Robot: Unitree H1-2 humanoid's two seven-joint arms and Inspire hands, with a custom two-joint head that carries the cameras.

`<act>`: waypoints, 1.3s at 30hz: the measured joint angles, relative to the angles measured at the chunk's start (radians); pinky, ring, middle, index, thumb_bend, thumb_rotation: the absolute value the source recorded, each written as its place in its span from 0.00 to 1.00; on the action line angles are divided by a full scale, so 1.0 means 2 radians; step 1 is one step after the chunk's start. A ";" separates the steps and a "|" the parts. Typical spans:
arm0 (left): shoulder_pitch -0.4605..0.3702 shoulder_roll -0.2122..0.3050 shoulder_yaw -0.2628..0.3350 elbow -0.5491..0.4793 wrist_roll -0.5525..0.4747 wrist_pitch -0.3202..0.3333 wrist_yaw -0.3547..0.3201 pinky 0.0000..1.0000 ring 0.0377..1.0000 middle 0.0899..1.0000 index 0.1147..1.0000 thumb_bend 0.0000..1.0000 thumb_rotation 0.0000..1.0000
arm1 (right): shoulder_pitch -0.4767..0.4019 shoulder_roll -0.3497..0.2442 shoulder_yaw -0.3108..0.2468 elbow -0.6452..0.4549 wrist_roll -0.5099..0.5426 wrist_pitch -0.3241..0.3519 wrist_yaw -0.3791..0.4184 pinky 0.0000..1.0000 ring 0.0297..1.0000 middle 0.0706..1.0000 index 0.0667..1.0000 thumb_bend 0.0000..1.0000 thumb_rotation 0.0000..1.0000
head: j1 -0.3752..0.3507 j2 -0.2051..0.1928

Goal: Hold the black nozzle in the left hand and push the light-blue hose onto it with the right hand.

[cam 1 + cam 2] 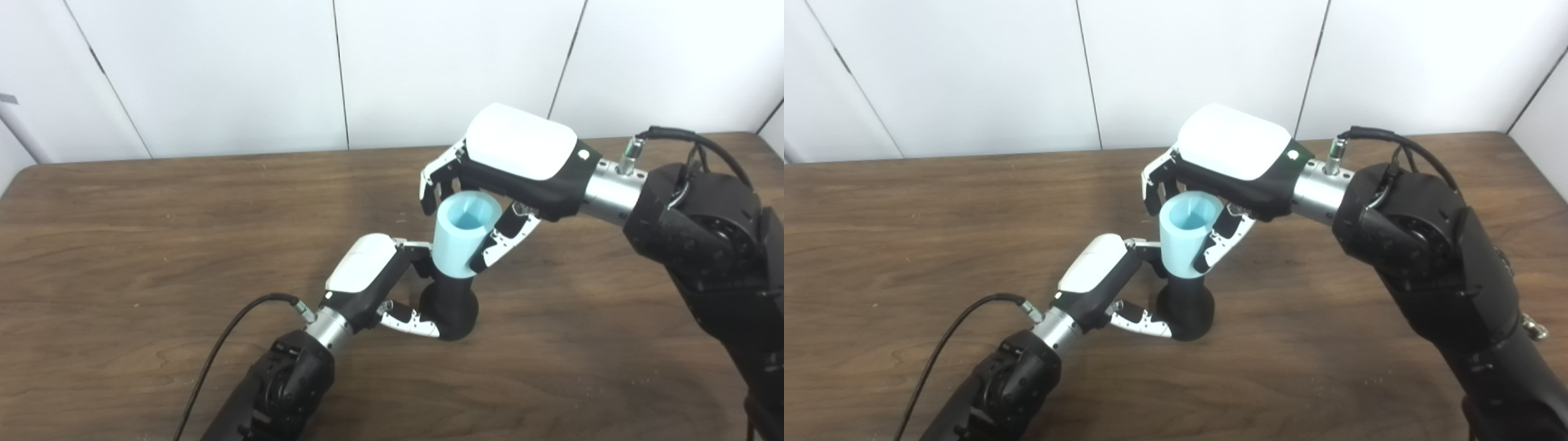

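Note:
A black nozzle [452, 309] with a bulbous base stands on the brown table [153, 245], near the middle. My left hand [373, 278] is shut on it, thumb curled round the base and fingers behind the neck. A short light-blue hose [460, 236], open end up, sits over the nozzle's top. My right hand [511, 165] comes from the right and is shut on the hose, with fingers [436, 180] on its far side and the thumb on its near right side. In the right eye view the hose [1186, 236] stands roughly upright on the nozzle [1188, 309].
White wall panels [245, 73] run behind the table's far edge. A black cable [233, 334] trails from my left wrist across the near table. My bulky right forearm [710, 257] fills the right side.

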 measured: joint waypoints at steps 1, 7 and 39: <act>0.000 0.000 0.000 0.000 0.000 0.000 0.000 0.79 0.56 0.45 0.41 0.52 0.00 | 0.002 0.000 0.000 0.001 0.000 0.000 -0.003 0.19 0.31 0.40 0.50 0.51 0.00 | 0.000 0.000; 0.000 0.000 0.001 -0.002 0.000 0.002 -0.003 0.79 0.56 0.45 0.40 0.52 0.00 | 0.005 0.000 -0.001 0.003 0.001 0.000 -0.008 0.20 0.32 0.41 0.51 0.51 0.00 | 0.000 0.001; 0.000 0.000 0.000 -0.002 0.000 0.002 -0.003 0.79 0.56 0.45 0.40 0.52 0.00 | 0.003 -0.008 0.027 -0.018 0.017 0.021 0.007 0.23 0.32 0.41 0.51 0.51 0.00 | 0.000 0.003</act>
